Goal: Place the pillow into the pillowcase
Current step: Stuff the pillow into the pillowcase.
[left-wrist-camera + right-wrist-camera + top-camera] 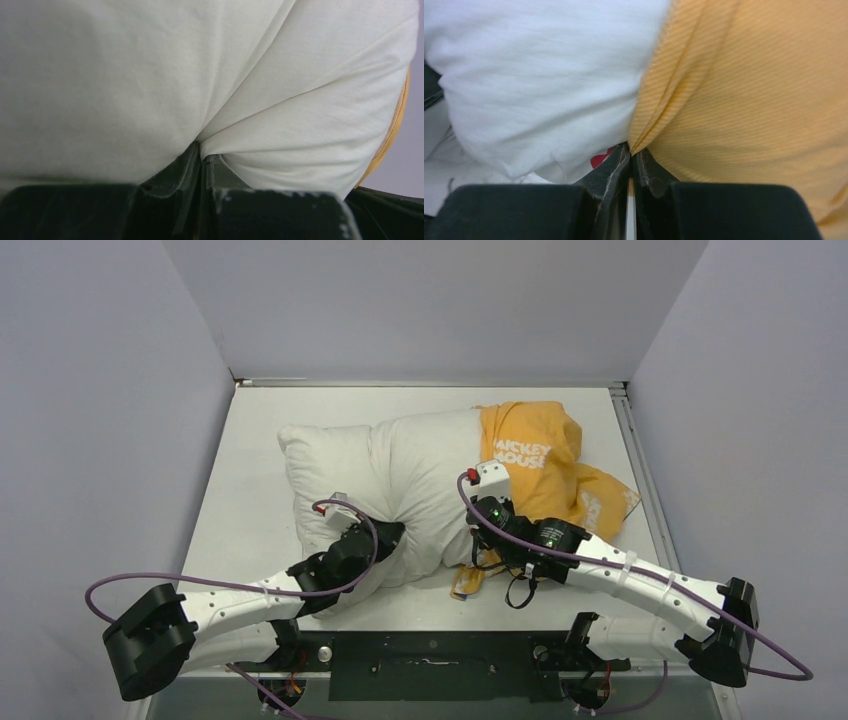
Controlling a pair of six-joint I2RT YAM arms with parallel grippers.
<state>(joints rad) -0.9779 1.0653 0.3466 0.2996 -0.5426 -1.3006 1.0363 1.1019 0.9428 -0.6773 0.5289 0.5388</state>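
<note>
The plump off-white pillow lies across the middle of the table, its right end tucked inside the orange-yellow pillowcase with white lettering. My left gripper presses into the pillow's near side, shut on a pinch of its white fabric. My right gripper is at the pillowcase's open edge, shut on a fold of the orange cloth right beside the pillow. A strip of the case hangs toward the near edge.
Grey walls enclose the white table on three sides. A metal rail runs along the right edge. The arm bases and purple cables sit at the near edge.
</note>
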